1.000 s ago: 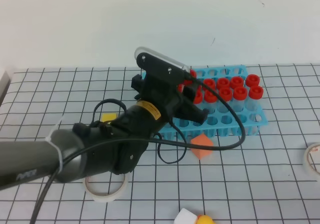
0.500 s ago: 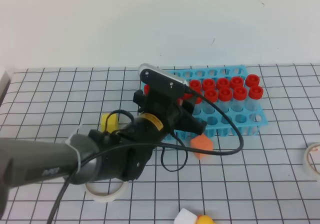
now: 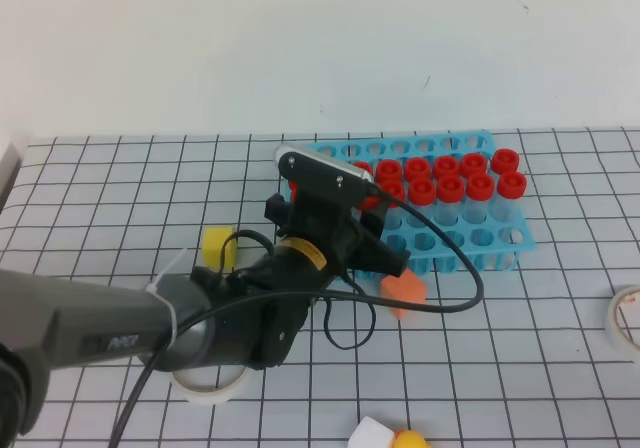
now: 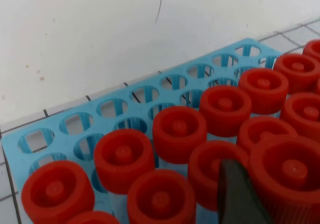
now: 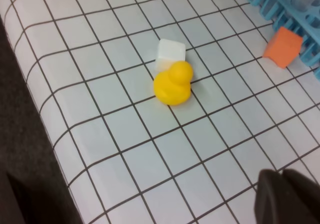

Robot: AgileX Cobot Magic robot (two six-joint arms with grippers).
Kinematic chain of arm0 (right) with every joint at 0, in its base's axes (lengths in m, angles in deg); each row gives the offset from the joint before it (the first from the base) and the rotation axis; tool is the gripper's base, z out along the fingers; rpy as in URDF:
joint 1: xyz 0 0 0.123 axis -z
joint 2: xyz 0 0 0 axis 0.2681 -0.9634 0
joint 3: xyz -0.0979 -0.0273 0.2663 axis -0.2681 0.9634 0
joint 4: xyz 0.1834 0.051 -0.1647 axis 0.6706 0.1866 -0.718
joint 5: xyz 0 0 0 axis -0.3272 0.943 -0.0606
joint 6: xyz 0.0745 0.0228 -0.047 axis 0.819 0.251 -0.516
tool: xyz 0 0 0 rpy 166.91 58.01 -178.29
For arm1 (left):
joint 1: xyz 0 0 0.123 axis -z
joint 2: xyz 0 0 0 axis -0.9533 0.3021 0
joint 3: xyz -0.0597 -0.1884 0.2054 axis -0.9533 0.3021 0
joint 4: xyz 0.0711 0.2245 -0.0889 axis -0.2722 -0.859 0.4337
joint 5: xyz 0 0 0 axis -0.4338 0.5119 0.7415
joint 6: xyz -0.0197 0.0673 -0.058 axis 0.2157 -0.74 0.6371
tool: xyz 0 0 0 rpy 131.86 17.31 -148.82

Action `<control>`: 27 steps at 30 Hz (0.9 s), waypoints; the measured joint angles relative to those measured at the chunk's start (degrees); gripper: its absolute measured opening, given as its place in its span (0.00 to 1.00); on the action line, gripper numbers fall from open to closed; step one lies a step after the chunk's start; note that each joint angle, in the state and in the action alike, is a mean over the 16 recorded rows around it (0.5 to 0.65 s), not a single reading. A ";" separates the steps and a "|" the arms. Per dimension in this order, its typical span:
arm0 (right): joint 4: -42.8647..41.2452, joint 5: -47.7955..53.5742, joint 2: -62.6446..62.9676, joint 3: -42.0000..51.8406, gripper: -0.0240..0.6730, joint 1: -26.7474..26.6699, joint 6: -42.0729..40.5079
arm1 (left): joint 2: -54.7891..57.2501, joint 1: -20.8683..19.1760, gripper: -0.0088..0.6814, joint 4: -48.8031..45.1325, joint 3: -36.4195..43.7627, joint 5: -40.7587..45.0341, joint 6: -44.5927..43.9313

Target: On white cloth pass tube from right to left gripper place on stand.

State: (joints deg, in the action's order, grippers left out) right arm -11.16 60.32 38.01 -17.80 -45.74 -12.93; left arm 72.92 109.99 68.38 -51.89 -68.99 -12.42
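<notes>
Left wrist view — tube [image 4: 295,176] over stand [image 4: 70,126]

High view looking down over the stand [image 3: 430,208], left wrist view pressed close above its holes, right wrist view angled down beside its corner, all 3 sharing it.

A lab bench: upper right, a blue test-tube stand [image 3: 440,203] holds red-capped tubes [image 3: 468,178] on gridded white cloth [image 3: 120,198].
</notes>
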 joint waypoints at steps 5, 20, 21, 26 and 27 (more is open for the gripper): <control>0.00 0.00 0.00 0.00 0.03 0.00 0.01 | 0.72 0.00 0.40 0.03 -0.03 -0.07 -0.01; 0.00 0.00 0.00 0.00 0.03 0.00 0.02 | -6.02 -0.25 0.63 -1.57 -0.03 2.36 -5.00; 0.00 0.00 0.00 0.00 0.03 0.00 0.02 | -7.33 -0.40 0.61 -2.15 -0.03 2.98 -5.72; 0.00 0.00 0.00 0.00 0.03 0.00 0.02 | -15.65 -2.13 0.41 -6.16 -0.03 8.35 -8.88; 0.00 0.00 0.00 0.00 0.03 0.00 0.02 | -17.56 -2.70 0.36 -7.12 -0.03 9.86 -9.27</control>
State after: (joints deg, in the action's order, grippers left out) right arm -11.16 60.32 38.01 -17.80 -45.74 -12.91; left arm 55.35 107.29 61.26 -51.92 -59.13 -21.69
